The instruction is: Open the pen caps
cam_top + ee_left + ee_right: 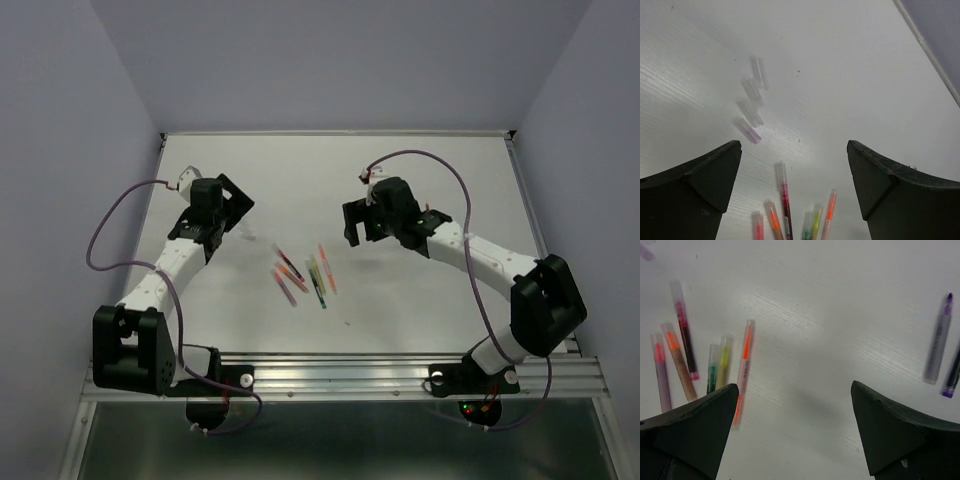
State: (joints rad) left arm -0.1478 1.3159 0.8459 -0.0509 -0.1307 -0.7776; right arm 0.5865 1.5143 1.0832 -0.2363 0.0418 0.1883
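Several thin pens lie in a loose fan mid-table (305, 275), each with a clear cap over its coloured tip. The left wrist view shows a dark red pen (783, 197), orange and pink ones (774, 220), a green and yellow pair (811, 227) and an orange one (829, 212). Several loose clear caps (752, 97) lie in a row beyond them. My left gripper (794, 145) is open and empty, left of the pens (240, 212). My right gripper (794, 386) is open and empty, right of them (355, 232). The right wrist view shows the same pens (715, 365).
Two purple pens (938, 345) lie apart at the right of the right wrist view. The white table (430, 290) has a metal rail along its near edge (400, 375). Purple cables loop off both arms (110, 235).
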